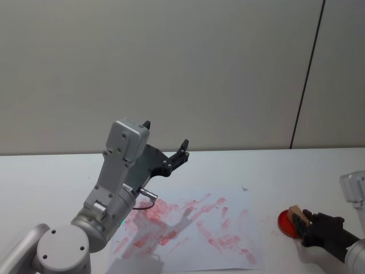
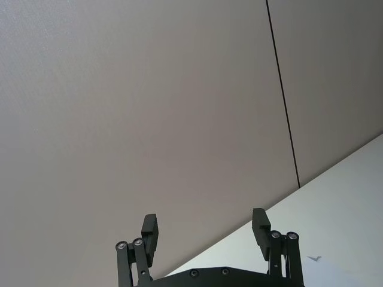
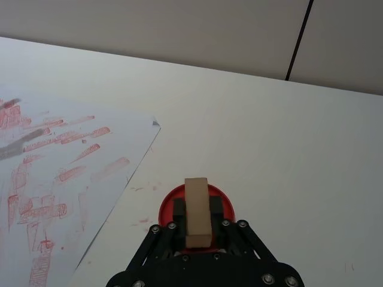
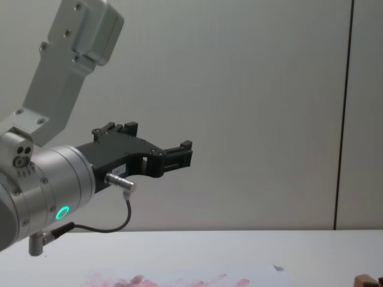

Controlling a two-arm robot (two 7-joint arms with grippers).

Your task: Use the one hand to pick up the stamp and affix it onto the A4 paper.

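The stamp point(image 1: 295, 215), a small light-tan wooden block, stands on a round red ink pad point(image 1: 283, 222) at the table's right. My right gripper point(image 1: 301, 222) is shut on it from the near side. In the right wrist view the stamp point(image 3: 196, 194) sits between the black fingers point(image 3: 178, 208) over the pad point(image 3: 223, 197). The A4 paper point(image 1: 197, 228), smeared with red-pink marks, lies flat to the left of the pad. My left gripper point(image 1: 178, 153) hangs open and raised above the paper's far left part, its fingers point(image 2: 149, 232) spread with nothing between them.
The white table point(image 1: 274, 171) runs back to a plain grey wall with a dark vertical seam point(image 1: 308, 74). Bare table lies between the paper's right edge point(image 3: 128, 179) and the pad. A cable and silver plug point(image 4: 119, 182) hang under the left wrist.
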